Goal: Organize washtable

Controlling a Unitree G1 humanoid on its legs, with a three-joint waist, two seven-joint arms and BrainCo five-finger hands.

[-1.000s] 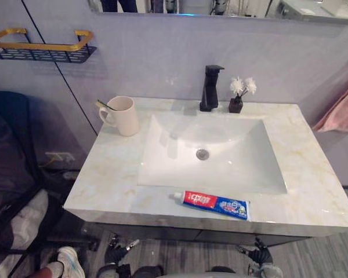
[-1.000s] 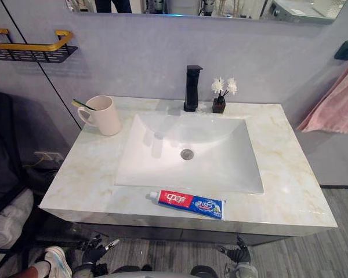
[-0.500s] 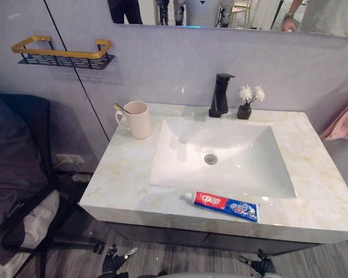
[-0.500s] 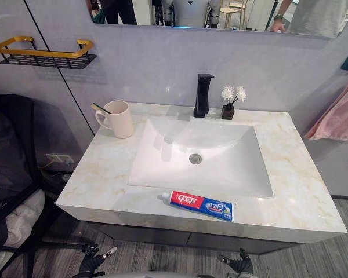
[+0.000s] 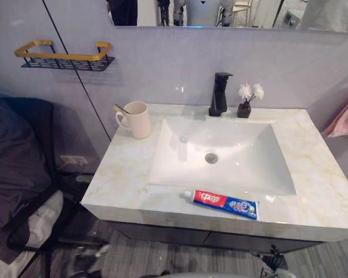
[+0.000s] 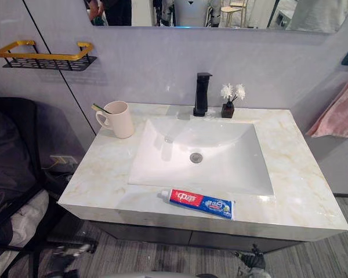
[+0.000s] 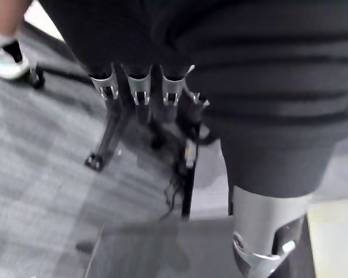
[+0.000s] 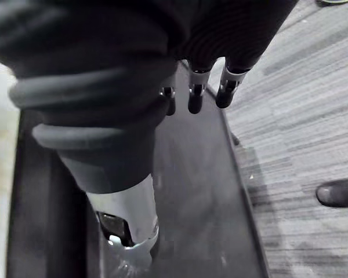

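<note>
toothpaste tube lies unmoved on the table, above and ahead of the left hand and right hand; both hang spread, empty; the view and the left hand shifted; tidying unstarted.

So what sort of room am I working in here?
Looks like a bathroom: a white basin with a black faucet, a mirror above, and a toothbrush mug and toothpaste tube on the counter.
</note>
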